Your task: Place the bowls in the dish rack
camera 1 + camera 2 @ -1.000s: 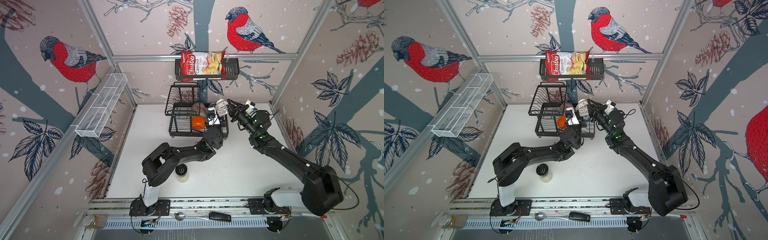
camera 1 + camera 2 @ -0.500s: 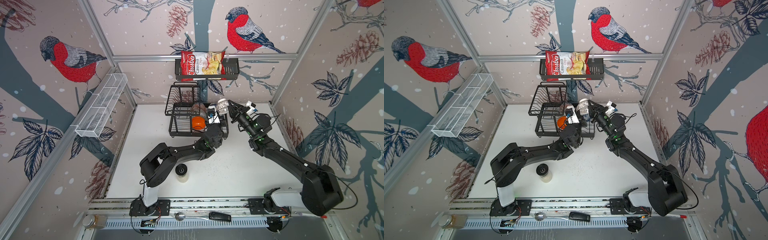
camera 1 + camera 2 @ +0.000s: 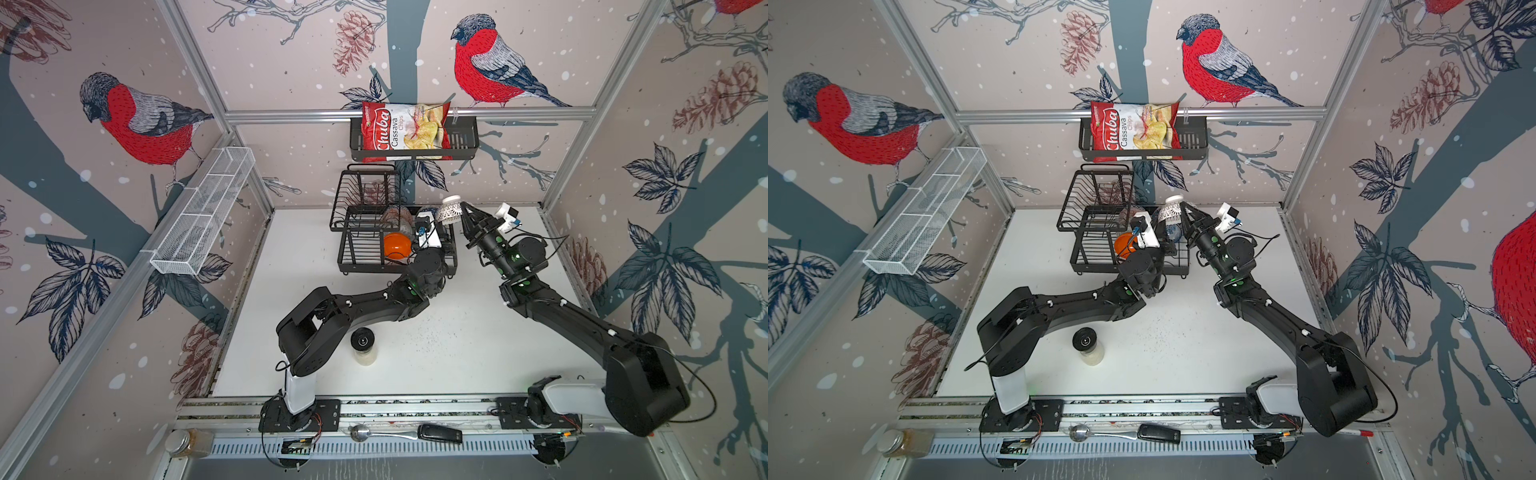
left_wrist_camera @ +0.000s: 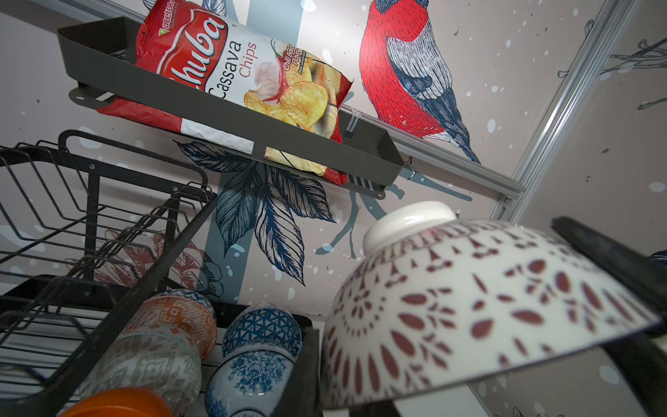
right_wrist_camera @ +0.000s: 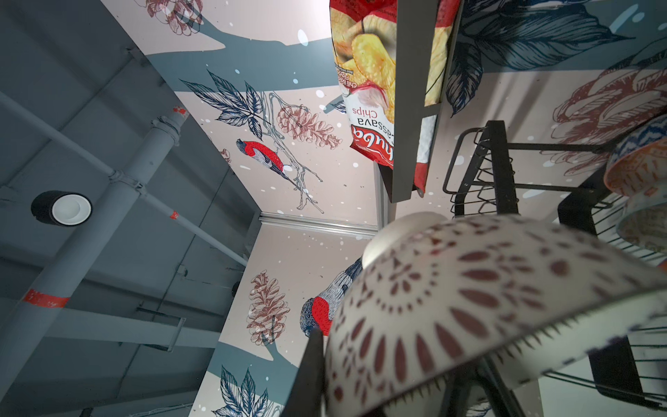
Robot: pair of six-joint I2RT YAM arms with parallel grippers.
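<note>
Barely shifted in the last second, the white bowl (image 3: 451, 212) is kept clamped in the right jaws above the rack's (image 3: 360, 250) 2 o'clock corner, five bowls (image 4: 261, 328) being racked already, so only its lowering seems left; the left jaws' state cannot be told.

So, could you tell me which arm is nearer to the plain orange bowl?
Left. The left arm is right beside the orange bowl in the dish rack; the right arm is farther right, the right gripper shut on the white lattice bowl.
</note>
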